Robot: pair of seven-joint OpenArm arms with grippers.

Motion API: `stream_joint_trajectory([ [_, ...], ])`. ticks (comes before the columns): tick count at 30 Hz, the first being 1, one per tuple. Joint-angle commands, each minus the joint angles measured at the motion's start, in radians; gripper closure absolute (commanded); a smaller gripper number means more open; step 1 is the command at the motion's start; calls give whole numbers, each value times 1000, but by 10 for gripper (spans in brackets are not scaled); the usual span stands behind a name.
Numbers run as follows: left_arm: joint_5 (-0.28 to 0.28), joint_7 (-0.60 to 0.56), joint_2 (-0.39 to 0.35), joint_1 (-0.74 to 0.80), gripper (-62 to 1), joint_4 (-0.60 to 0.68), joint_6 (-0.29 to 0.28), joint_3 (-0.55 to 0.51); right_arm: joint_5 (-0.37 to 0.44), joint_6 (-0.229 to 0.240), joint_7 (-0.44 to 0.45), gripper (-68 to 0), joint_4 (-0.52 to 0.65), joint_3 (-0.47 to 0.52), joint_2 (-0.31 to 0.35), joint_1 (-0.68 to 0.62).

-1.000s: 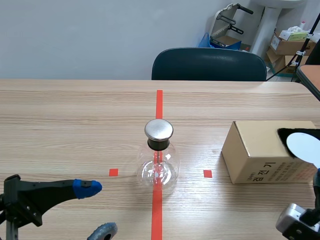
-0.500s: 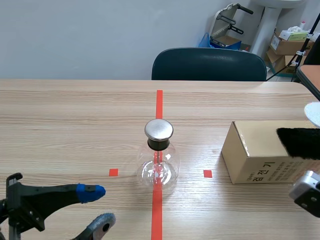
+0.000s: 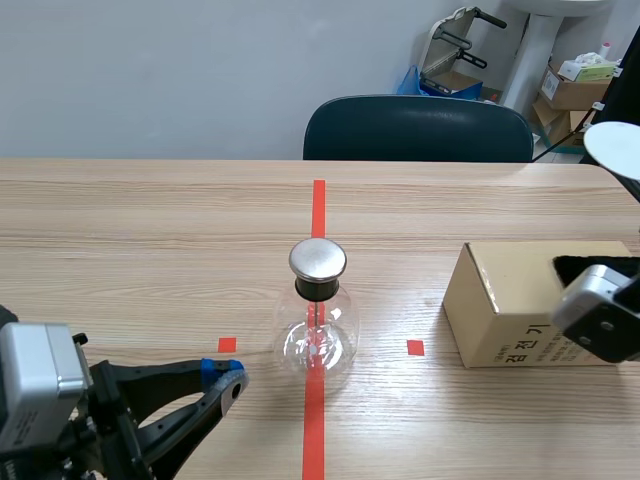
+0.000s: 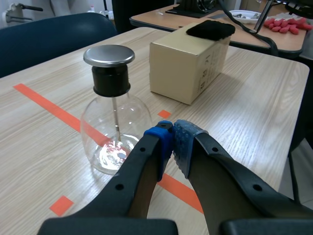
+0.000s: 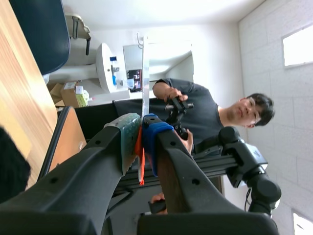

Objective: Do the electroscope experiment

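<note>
Since the electroscope [image 3: 317, 325], upright on the surface [image 3: 150, 230] astride the red line [image 3: 318, 205], is thin glass, we judge it light, fragile and slippery, best held at its black neck [image 3: 318, 289]; our left claw [image 4: 171, 147] sits clenched and empty near it, and our right claw [image 5: 141, 138], raised, pinches what seems a thin white disc [image 3: 613, 148].

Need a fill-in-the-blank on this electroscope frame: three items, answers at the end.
1. The cloth lies on top of the ___.
2. The right pincer grips a white disc; the left pincer is shut on ___.
3. The flask stands ___ on the tape line.
Answers: box; nothing; upright.
</note>
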Motion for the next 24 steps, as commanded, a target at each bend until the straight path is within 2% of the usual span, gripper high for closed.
stream_joint_trajectory([
  [1, 0, -18, 11, -25, -26, -3, -5, 23, -9, -15, -37, -11, 22, -35, 31, -2],
  [4, -1, -17, 30, -62, -25, -40, -5, 54, -42, -17, -120, -11, 29, -111, 58, 2],
  [8, -1, -17, 58, -105, -25, -90, -5, 97, -102, -51, -225, -11, 29, -204, 73, 17],
  [15, -8, -17, 108, -172, -25, -175, 3, 166, -220, -54, -401, -11, 29, -356, 73, 40],
  [24, -8, -14, 179, -232, -25, -291, 4, 175, -321, -56, -589, -11, 28, -534, 98, 85],
])
